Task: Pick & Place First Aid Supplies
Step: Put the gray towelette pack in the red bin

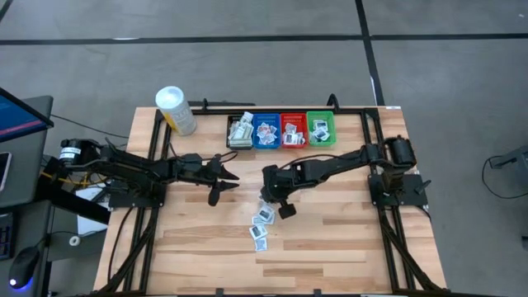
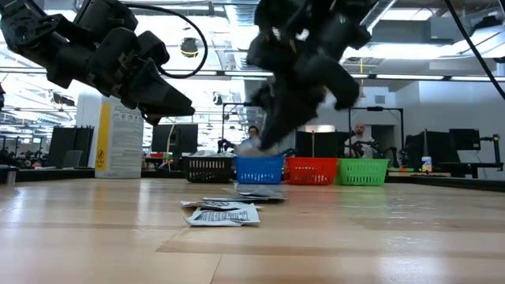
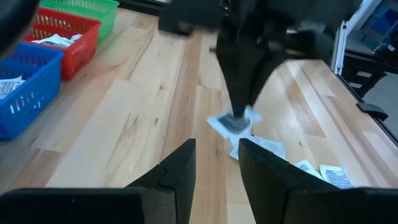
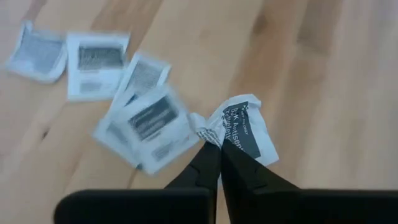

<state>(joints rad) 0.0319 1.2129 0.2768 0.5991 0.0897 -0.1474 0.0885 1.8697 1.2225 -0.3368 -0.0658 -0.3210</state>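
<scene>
Pinched shut, right gripper point(image 4: 219, 149) grips a crumpled white packet point(image 4: 245, 127) above loose packets point(image 4: 146, 121); left gripper point(image 3: 216, 163) hovers part-open.

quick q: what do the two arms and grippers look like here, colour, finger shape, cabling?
Both arms are matte black with chunky jointed links on black base frames. The left gripper and right gripper each carry two dark, wedge-shaped fingers tapering to narrow tips. Black cable bundles trail from both bases along the table edges; a thin black cable loops above the left arm in the low view. White label visible on the left arm near its base.
</scene>
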